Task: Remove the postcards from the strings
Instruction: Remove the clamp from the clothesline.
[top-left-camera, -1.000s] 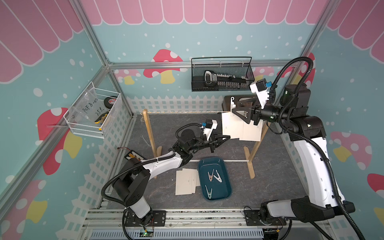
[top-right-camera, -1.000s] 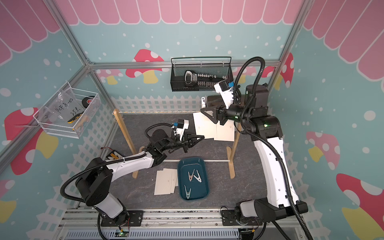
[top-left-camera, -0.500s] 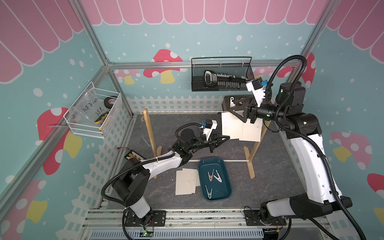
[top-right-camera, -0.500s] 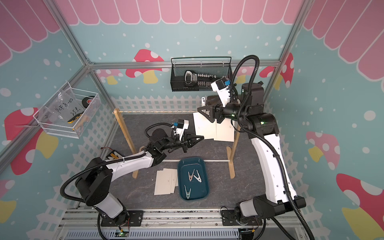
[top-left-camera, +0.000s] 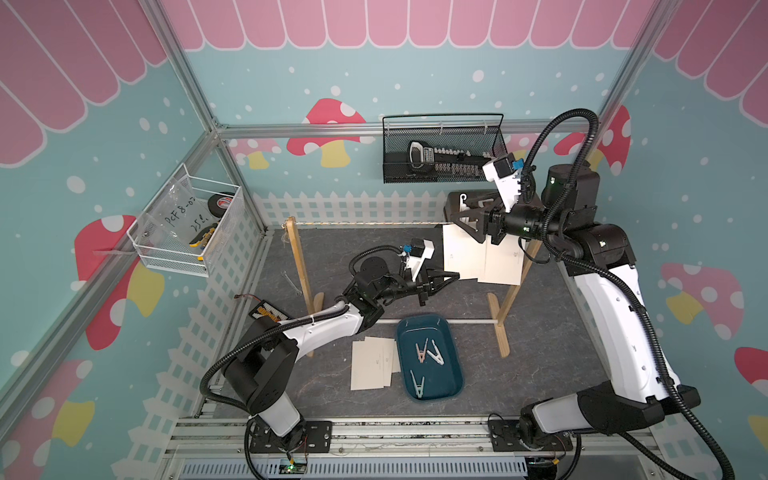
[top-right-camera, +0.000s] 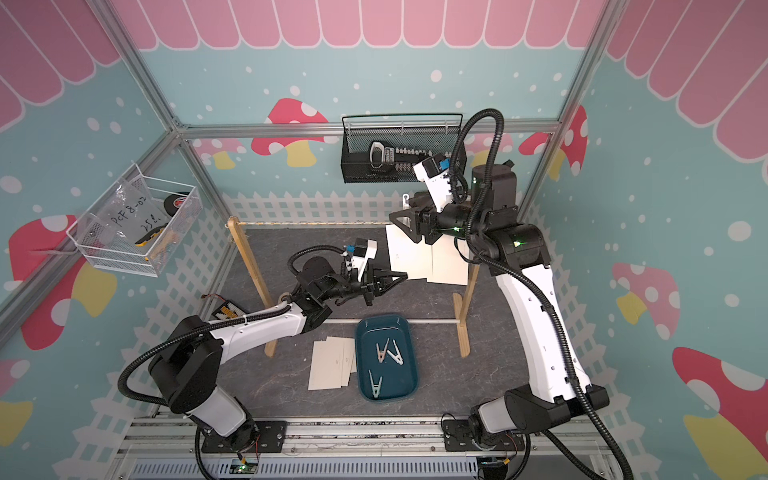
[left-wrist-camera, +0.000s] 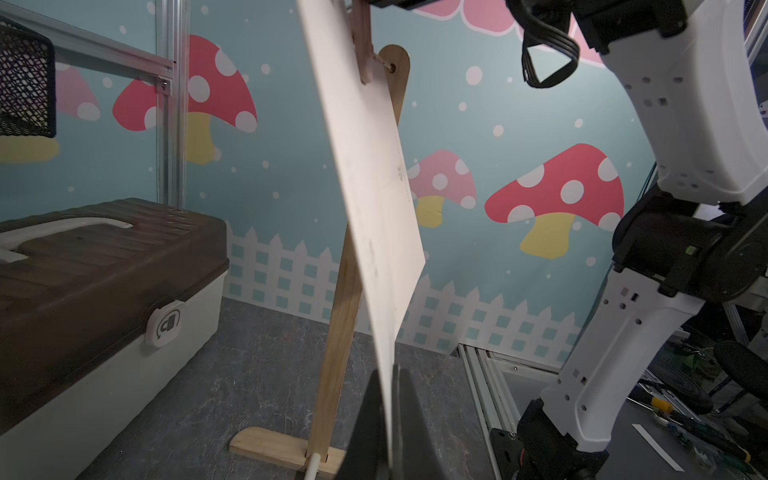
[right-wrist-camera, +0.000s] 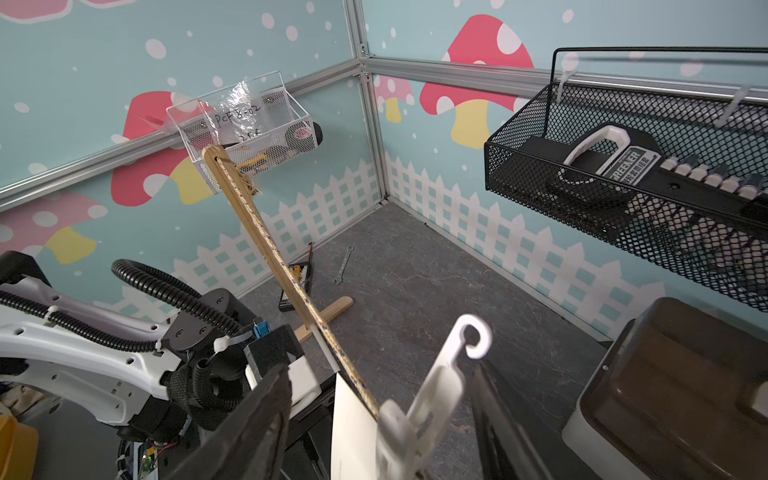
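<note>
The string (top-left-camera: 365, 224) (right-wrist-camera: 291, 286) runs between two wooden posts. Two postcards (top-left-camera: 463, 257) (top-left-camera: 503, 266) hang from its right end in both top views. My left gripper (top-left-camera: 455, 275) (left-wrist-camera: 390, 415) is shut on the bottom edge of the left hanging postcard (left-wrist-camera: 374, 166) (top-right-camera: 409, 255). A white clothespin (right-wrist-camera: 432, 390) pins that card's top to the string. My right gripper (top-left-camera: 457, 210) (right-wrist-camera: 378, 419) is open, its fingers (right-wrist-camera: 257, 419) straddling the clothespin without touching it. More postcards (top-left-camera: 372, 368) lie flat on the floor.
A blue tray (top-left-camera: 451, 382) with three clothespins sits beside the floor cards. A brown-lidded toolbox (left-wrist-camera: 104, 270) stands behind the right post (top-left-camera: 515, 291). A black mesh basket (top-left-camera: 440, 153) and a white wire basket (top-left-camera: 187, 224) hang on the walls. A wrench (right-wrist-camera: 343, 266) lies on the floor.
My right gripper has shifted slightly left along the string over the white clothespin, and its jaws have widened. The left arm has stayed put, still holding the card.
</note>
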